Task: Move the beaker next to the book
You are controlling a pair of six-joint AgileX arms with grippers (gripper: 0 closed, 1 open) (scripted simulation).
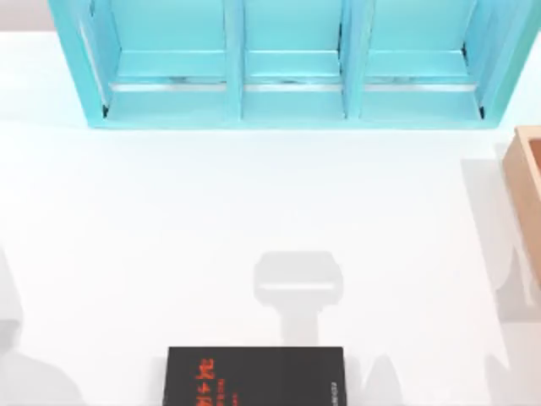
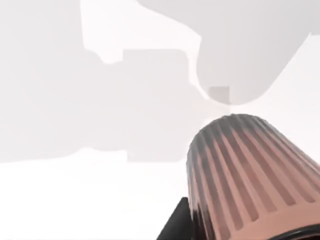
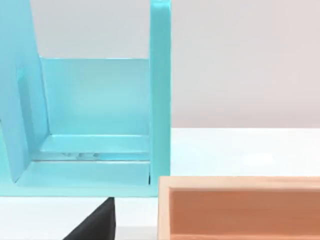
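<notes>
The book (image 1: 254,376) is flat and black with red-orange lettering. It lies at the near edge of the table, a little left of centre, partly cut off by the top view's edge. In the left wrist view a ribbed, pinkish-brown tapered vessel (image 2: 250,175) stands very close to the camera; it looks like the beaker. A black part of my left gripper (image 2: 175,225) sits right against its side. White table and grey shadows lie behind it. A black part of my right gripper (image 3: 95,222) shows in front of the shelf and box.
A cyan shelf unit (image 1: 287,63) with three bays spans the far side of the table, and one of its bays (image 3: 95,110) faces the right wrist camera. A tan wooden box (image 1: 526,186) sits at the right edge, its rim (image 3: 240,182) close to the right wrist.
</notes>
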